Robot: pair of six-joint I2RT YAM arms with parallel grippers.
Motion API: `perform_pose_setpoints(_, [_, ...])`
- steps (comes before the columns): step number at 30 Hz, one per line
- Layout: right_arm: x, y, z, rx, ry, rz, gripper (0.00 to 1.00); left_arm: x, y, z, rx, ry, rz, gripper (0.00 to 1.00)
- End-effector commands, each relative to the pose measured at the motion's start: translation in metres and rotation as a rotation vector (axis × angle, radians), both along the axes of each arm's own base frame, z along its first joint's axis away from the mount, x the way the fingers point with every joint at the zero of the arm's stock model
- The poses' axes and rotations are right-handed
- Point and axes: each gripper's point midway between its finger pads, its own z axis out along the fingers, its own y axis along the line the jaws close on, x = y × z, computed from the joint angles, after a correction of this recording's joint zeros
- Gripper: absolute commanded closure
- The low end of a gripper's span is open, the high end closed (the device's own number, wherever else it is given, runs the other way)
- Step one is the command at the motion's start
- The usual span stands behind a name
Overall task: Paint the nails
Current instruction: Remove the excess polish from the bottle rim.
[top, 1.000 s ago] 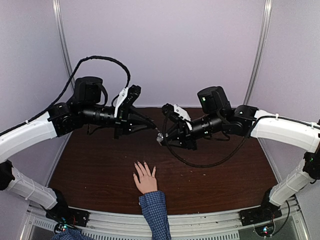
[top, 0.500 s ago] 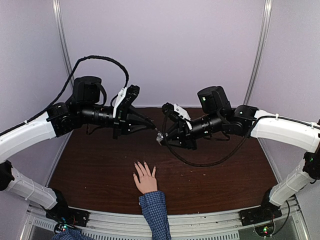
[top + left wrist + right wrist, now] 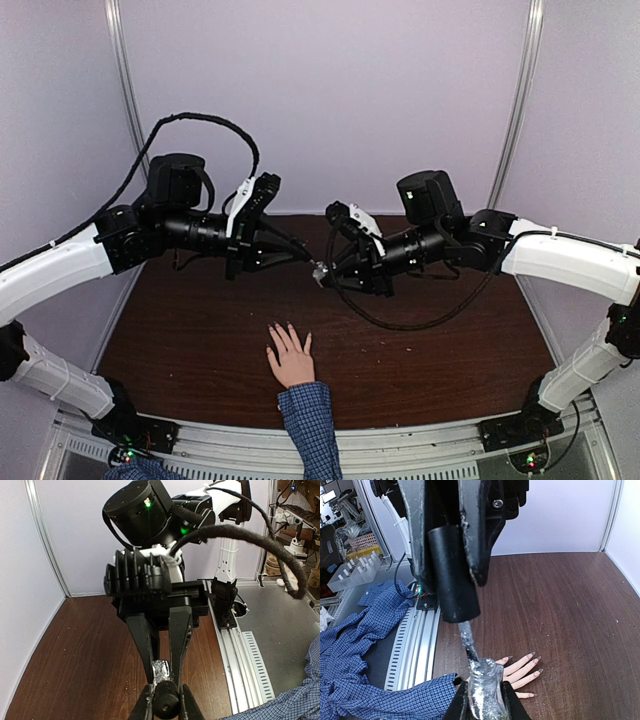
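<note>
A light-skinned hand (image 3: 292,364) in a blue checked cuff lies flat on the brown table, fingers spread; its nails (image 3: 536,658) look long and greyish. Above the table's middle my two grippers meet tip to tip. My left gripper (image 3: 310,261) is shut on the black cap (image 3: 166,702) of a polish bottle. My right gripper (image 3: 324,272) is shut on the glittery silver bottle (image 3: 483,692). In the right wrist view the cap (image 3: 452,575) stands lifted off, and its wet brush stem (image 3: 468,642) still reaches into the bottle's neck. Both grippers hang well above and beyond the hand.
The brown table (image 3: 200,340) is walled by pale panels on three sides. A slotted metal rail (image 3: 400,450) with both arm bases runs along the near edge. A black cable (image 3: 400,325) sags under the right arm. The person's checked sleeve (image 3: 365,630) lies over the rail.
The right gripper has risen very slightly with the bottle, and the left wrist has rocked a little. The hand has stayed still.
</note>
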Motion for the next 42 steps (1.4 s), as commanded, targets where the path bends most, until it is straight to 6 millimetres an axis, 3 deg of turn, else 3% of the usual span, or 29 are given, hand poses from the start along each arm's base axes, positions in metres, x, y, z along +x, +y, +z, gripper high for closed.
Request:
perform_pose_setpoints(1, [-0.003,0.000,0.013,0.040,-0.011,0.021,1.00,0.002,-0.001,0.001,-0.008,-0.011,-0.010,1.00])
perform_pose_setpoints(28, [-0.011,0.005,-0.003,-0.008,0.003,0.063,1.00,0.007,0.000,0.006,-0.020,-0.018,0.021,1.00])
perform_pose_setpoints(42, [-0.011,0.003,0.003,0.001,-0.013,0.057,1.00,0.004,-0.002,0.001,-0.007,-0.003,-0.003,1.00])
